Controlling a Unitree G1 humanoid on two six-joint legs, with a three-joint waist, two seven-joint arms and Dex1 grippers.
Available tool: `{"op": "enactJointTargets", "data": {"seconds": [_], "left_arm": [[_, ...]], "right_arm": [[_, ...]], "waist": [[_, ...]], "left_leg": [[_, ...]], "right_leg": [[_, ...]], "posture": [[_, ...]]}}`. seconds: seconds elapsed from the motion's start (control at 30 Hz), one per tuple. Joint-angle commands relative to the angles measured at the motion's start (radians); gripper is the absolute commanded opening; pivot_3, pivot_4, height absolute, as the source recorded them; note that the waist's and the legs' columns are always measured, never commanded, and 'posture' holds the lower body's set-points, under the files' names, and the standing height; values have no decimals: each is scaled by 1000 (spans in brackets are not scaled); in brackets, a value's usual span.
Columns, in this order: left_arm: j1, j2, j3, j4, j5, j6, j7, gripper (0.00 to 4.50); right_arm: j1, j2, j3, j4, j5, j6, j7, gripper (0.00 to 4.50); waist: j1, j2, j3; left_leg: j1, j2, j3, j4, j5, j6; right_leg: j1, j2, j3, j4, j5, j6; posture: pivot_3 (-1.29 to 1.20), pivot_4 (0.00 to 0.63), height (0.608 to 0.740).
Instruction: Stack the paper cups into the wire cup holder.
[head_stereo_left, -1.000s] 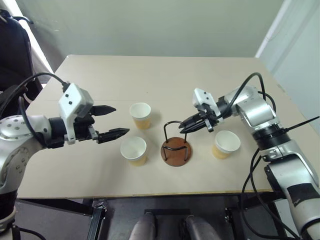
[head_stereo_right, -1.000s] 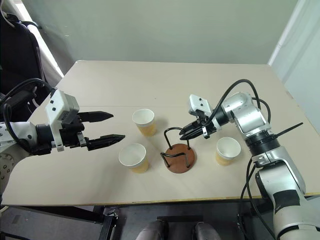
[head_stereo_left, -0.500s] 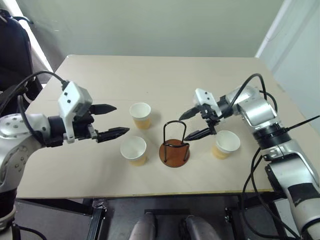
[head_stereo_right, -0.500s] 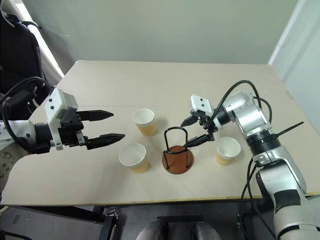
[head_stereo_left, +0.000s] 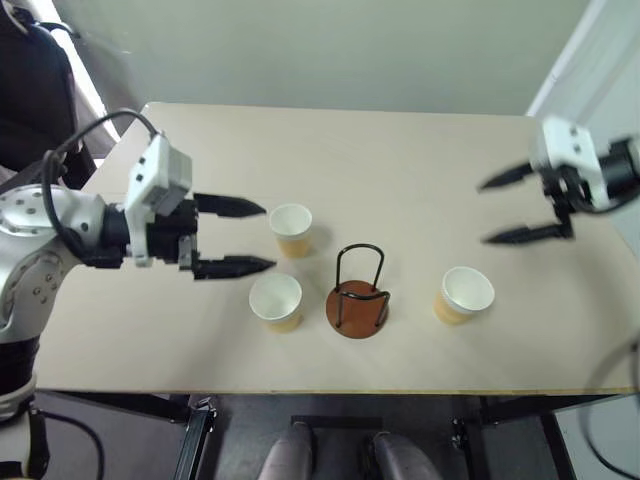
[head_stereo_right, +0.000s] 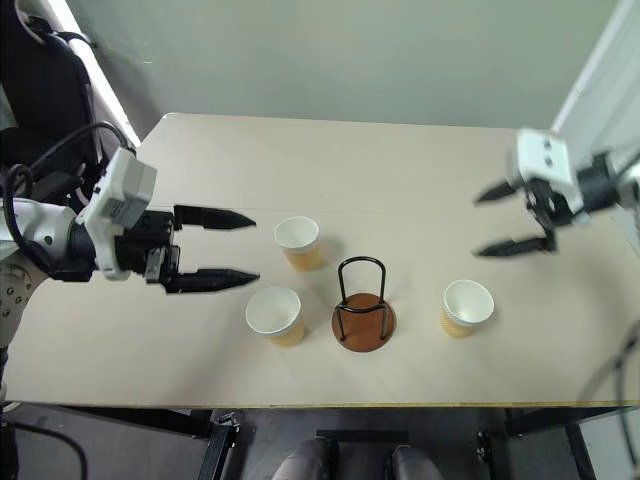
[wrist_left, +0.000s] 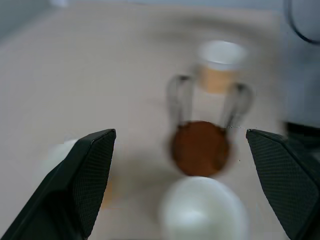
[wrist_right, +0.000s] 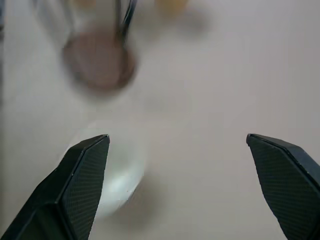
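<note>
Looking at the wire cup holder (head_stereo_right: 363, 306), I see it standing upright and empty near the front middle of the table (head_stereo_right: 400, 160). Three paper cups (head_stereo_right: 275, 314) stand around it, none stacked: one just to its left, another (head_stereo_right: 298, 241) behind that, the third (head_stereo_right: 467, 306) to its right. My left gripper (head_stereo_right: 245, 247) hovers beside the two left cups, fingers spread wide, holding nothing. My right gripper (head_stereo_right: 487, 222) hangs above the table's right side, well apart from the cups, also wide open and empty.
</note>
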Motion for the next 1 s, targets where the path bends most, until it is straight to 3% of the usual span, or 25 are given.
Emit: {"op": "enactJointTargets", "data": {"seconds": [0.03, 0.27, 0.83, 0.93, 1.0], "left_arm": [[49, 44, 27, -48, -12, -11, -67, 4500], [92, 52, 55, -90, -16, -6, -53, 4500], [207, 87, 168, -165, -37, 59, 45, 4500], [216, 87, 177, -169, -40, 62, 51, 4500], [223, 86, 184, -171, -38, 64, 61, 4500]], "right_arm": [[112, -43, -84, -196, 68, 69, -27, 4442], [160, 29, -26, -281, 38, 101, -147, 4442], [190, 123, 132, -234, -67, -9, -170, 4442], [186, 139, 145, -215, -83, -23, -178, 3856], [187, 149, 150, -208, -88, -30, -177, 3145]], "waist": [[-19, 1, 0], [-33, 1, 1], [-27, 0, 1], [-26, 1, 1], [-26, 1, 1]], "left_leg": [[1, 1, 2, 0, 0, 0], [17, 4, 2, -2, -1, 13], [15, 3, 2, 0, -4, 17], [15, 3, 2, 0, -4, 17], [16, 3, 2, 1, -4, 17]], "right_leg": [[0, 1, 1, 0, -1, 1], [12, 4, 3, 3, -2, 3], [13, 4, 3, 2, -1, 2], [13, 4, 3, 2, -1, 2], [13, 4, 3, 2, -1, 2]], "posture": [[0, 150, 740], [0, 150, 740], [0, 150, 740], [0, 150, 740], [0, 150, 740]]}}
